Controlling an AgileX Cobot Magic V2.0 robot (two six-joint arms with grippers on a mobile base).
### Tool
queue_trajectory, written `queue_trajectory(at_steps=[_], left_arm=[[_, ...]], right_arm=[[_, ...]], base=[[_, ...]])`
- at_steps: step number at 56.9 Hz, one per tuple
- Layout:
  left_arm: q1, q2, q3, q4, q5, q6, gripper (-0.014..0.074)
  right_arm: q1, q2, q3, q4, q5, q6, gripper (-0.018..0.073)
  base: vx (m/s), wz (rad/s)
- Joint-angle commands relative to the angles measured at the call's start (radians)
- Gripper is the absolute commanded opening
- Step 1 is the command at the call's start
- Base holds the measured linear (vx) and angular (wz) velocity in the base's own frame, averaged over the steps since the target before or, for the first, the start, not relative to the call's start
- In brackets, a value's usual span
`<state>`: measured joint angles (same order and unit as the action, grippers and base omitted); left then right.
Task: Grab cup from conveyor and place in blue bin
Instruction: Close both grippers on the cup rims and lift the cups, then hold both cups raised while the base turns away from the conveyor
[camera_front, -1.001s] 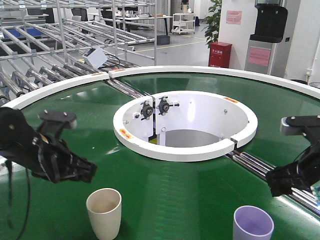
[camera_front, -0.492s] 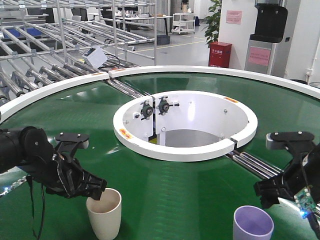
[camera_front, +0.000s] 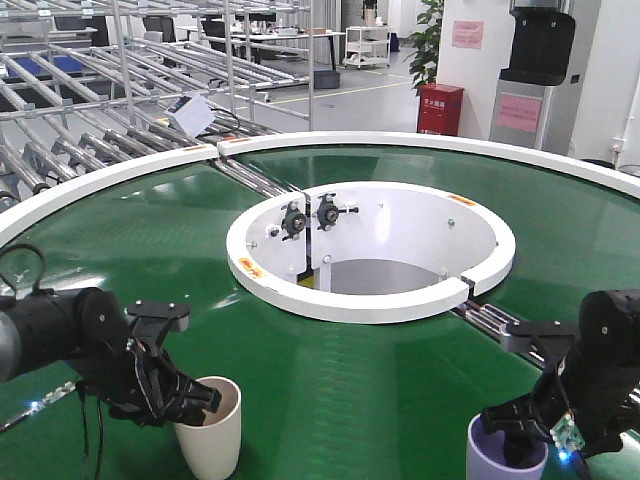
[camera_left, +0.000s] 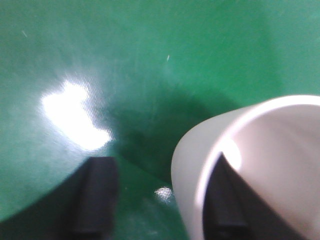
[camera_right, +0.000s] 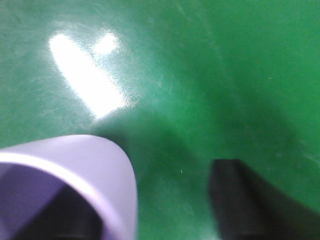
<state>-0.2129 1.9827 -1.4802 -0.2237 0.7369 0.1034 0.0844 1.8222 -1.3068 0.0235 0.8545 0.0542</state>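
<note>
Item 1. My left gripper (camera_front: 196, 402): half a second ago it hung at the edge of the cream cup (camera_front: 210, 442); it has since dropped, and one finger now sits inside the cup's mouth. In the left wrist view the left gripper (camera_left: 160, 200) stands spread. The inner finger (camera_left: 225, 205) is against the inside of the cream cup (camera_left: 260, 145), while the outer finger (camera_left: 95, 200) is apart from the wall. Nothing is gripped.

Item 2. My right gripper (camera_front: 515, 440): earlier it was above and to the right of the purple cup (camera_front: 482, 462); it has now come down onto the rim. In the right wrist view the right gripper (camera_right: 145, 210) is likewise parted. One finger is a dark shape inside the purple cup (camera_right: 90, 165), and the other finger (camera_right: 240, 200) is outside with green belt between it and the wall. Nothing is gripped.

Item 3. Both cups stand upright on the conveyor (camera_front: 350, 370), at the near side of the belt and well apart from each other. They are in much the same places as before, on my side of the white centre collar (camera_front: 370, 300).
</note>
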Motion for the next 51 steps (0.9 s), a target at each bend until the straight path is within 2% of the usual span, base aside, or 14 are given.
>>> queue_trajectory(at_steps=[1,7,9,23,38,51], left_arm=[[-0.008,-0.049,-0.034,-0.022,-0.036,0.0,0.0214],[-0.008,-0.063,-0.036,-0.022,-0.032,0.0,0.0007],[-0.008,-0.069,-0.036,-0.021,-0.028,0.0,-0.0012],[-0.007,-0.213,-0.038,-0.006,0.011,0.002,-0.0008],[-0.007,-0.457,-0.038,0.015,0.183,0.0,-0.0008],[-0.007,-0.609,-0.038,0.015,0.243,0.0,-0.0008]], right_arm=[[0.001,-0.041,-0.031,-0.001,-0.041,-0.005,0.0275],[0.001,-0.044,-0.031,0.008,-0.039,-0.006,0.005],[0.001,-0.05,-0.031,0.011,-0.036,-0.009,-0.0016],[0.001,-0.181,-0.031,0.016,-0.004,-0.027,-0.0012],[0.001,-0.477,-0.031,0.014,0.088,-0.027,-0.0009],[0.001,-0.681,-0.031,0.014,0.129,-0.026,-0.0009]], base=[[0.0,0.0],[0.0,0.0],[0.0,0.0],[0.0,0.0],[0.0,0.0],[0.0,0.0]])
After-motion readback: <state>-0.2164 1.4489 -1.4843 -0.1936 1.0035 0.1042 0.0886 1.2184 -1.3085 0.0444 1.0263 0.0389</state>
